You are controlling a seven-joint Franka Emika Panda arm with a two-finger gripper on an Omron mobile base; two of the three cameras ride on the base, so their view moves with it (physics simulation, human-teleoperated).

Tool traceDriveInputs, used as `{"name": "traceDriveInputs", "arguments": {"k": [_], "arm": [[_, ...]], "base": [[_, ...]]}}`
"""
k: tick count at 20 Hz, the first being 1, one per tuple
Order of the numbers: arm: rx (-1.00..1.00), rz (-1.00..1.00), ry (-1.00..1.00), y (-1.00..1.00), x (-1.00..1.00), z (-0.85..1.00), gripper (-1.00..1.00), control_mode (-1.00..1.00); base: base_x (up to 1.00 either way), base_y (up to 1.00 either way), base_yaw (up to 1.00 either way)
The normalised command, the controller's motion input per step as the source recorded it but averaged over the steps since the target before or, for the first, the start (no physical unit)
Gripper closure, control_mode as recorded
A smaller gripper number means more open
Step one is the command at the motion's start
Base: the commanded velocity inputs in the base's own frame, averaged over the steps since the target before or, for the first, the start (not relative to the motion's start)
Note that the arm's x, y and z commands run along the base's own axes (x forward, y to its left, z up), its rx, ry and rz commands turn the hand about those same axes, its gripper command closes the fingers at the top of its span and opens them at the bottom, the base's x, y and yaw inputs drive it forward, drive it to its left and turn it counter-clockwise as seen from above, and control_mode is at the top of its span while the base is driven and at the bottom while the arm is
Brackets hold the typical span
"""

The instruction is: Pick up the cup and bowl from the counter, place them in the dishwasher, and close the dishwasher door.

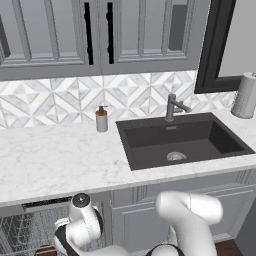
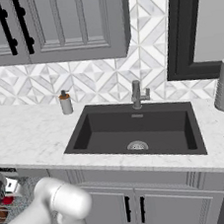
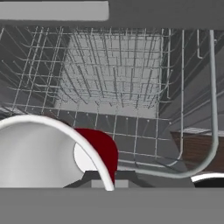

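1. In the left base view, the counter (image 1: 55, 160) ran across the middle of the frame with neither cup nor bowl on it; I judged both pick-ups done.
2. On that counter stood a soap bottle (image 1: 102, 119) left of the black sink (image 1: 182, 140), and a paper towel roll (image 1: 245, 95) at the far right edge.
3. My arm reached down into the lower left corner of that view, where the dishwasher (image 1: 30, 227) stood open with its wire rack (image 1: 20, 232) showing under the counter edge.
4. In the hand view, the cup (image 3: 98, 151) filled the lower left of the frame: red outside, white rim and interior, tilted with its mouth toward the camera.
5. My gripper (image 3: 104, 179) sat at the bottom centre of that view, closed down tight on the cup's wall, so the cup was in the rack space but not yet released.
6. The bowl (image 3: 197, 151) showed as a brown patch at the left of the hand view, mostly hidden behind the cup; it appeared to lie in the dishwasher already.
7. In the right base view, red and brown patches showed at the left edge, low, beside my hand.
8. The rest of the rack, toward the top of the hand view, held nothing.
9. Left to do, as I judged: let go of the cup, withdraw, and shut the door, which I could not make out in these views.
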Motion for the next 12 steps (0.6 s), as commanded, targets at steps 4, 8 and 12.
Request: {"name": "traceDriveInputs", "arguments": {"k": [4, 8, 12], "arm": [[0.00, 0.00, 0.01, 0.00, 0.00, -0.26, 1.00, -1.00], [0.00, 0.00, 0.00, -0.01, 0.02, -0.10, 1.00, -1.00], [0.00, 0.00, 0.04, 0.00, 0.07, -0.31, 1.00, -1.00]], "base": [[0.00, 0.00, 0.00], [0.00, 0.00, 0.00], [0.00, 0.00, 0.00]]}}
